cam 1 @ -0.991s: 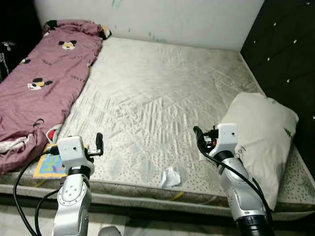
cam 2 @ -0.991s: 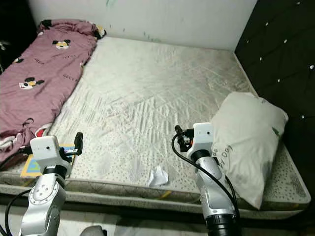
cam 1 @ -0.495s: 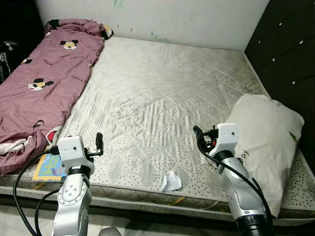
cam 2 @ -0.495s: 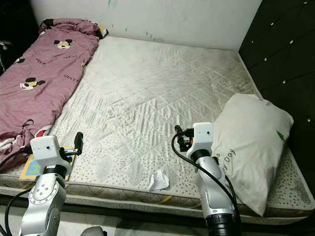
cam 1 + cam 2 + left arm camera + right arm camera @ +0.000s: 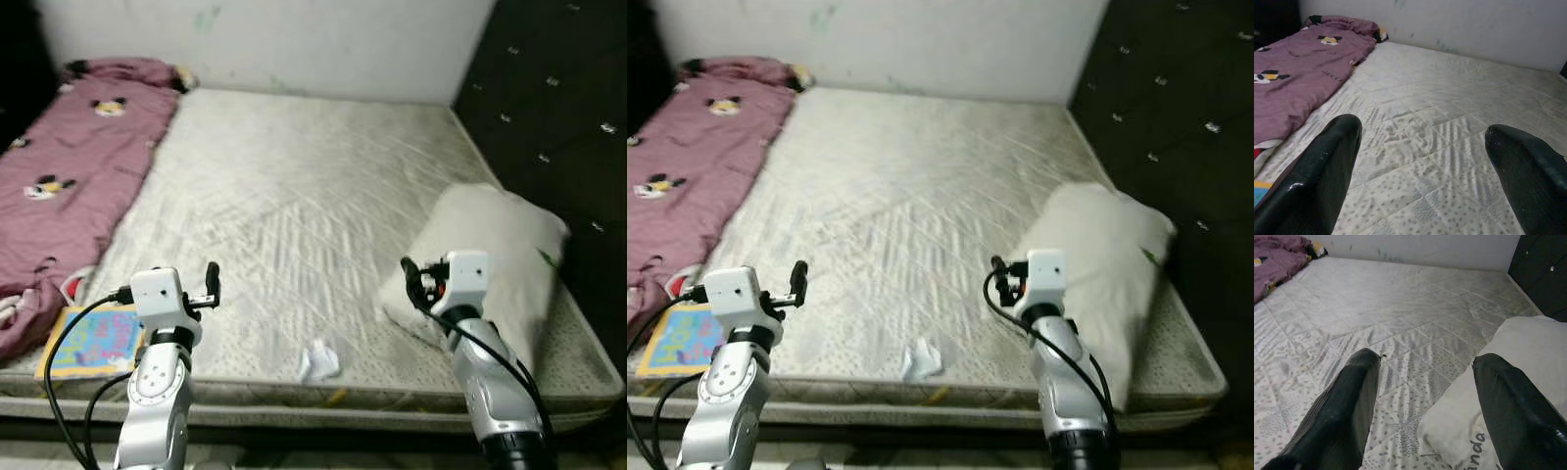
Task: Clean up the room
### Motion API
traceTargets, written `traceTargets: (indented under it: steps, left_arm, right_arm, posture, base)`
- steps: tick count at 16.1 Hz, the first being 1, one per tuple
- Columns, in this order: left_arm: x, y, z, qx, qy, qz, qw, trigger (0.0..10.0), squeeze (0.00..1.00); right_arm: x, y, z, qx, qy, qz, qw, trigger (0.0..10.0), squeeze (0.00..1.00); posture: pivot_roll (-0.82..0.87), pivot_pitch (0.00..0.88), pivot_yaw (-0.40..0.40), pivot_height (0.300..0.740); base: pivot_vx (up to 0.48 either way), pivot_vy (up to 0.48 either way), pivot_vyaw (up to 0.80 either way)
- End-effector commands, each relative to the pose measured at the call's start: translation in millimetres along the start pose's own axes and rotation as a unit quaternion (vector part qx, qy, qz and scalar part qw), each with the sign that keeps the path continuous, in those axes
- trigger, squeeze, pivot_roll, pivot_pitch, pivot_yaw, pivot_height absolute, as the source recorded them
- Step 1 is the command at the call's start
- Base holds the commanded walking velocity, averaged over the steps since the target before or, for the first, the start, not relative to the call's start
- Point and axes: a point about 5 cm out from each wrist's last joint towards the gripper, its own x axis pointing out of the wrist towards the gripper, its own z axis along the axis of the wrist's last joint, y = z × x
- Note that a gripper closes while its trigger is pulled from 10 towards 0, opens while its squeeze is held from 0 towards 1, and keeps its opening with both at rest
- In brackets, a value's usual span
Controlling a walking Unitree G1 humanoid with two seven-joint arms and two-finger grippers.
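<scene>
A crumpled white paper scrap (image 5: 318, 360) lies on the grey mattress (image 5: 294, 196) near its front edge, between my two arms. A colourful book (image 5: 86, 340) rests at the front left corner, beside a purple cartoon-print blanket (image 5: 69, 166). A white pillow (image 5: 490, 255) lies along the mattress's right side. My left gripper (image 5: 211, 284) hovers over the front left of the mattress, open, fingers (image 5: 1327, 166) wide apart with nothing between them. My right gripper (image 5: 409, 279) is open too, right beside the pillow's (image 5: 1518, 382) near corner.
A black padded wall (image 5: 549, 108) rises along the right side, and a pale wall (image 5: 274, 39) runs behind the bed. The mattress's front edge (image 5: 323, 416) is just below my arms. The wide middle of the mattress is bare fabric.
The whole picture has shifted and blurred, so the camera has moved. Both arms keep the same raised pose, and both grippers stay open.
</scene>
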Motion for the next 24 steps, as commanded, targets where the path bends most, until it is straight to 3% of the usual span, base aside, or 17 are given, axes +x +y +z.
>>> traceTargets:
  steps: [1,15,24]
  left_arm:
    - [0.1,7.7,0.3,0.005,0.002,0.013,1.0,10.0,0.0]
    - [2.4,6.7,8.7,0.018,-0.007,0.038,0.999,10.0,0.0]
    - [2.7,6.4,7.0,0.016,0.001,0.037,0.999,10.0,0.0]
  right_arm:
    - [4.8,8.8,8.0,0.003,-0.013,0.017,1.0,10.0,0.0]
    - [8.6,9.4,18.0,-0.001,-0.021,0.037,0.999,10.0,0.0]
    - [9.0,10.0,17.4,0.005,-0.017,0.043,0.999,10.0,0.0]
  posture:
    - [-0.04,0.0,-0.062,0.74]
    - [-0.02,0.0,-0.065,0.74]
    - [-0.02,0.0,-0.065,0.645]
  base:
    - [0.0,0.0,0.0]
    - [0.0,0.0,0.0]
    - [0.0,0.0,0.0]
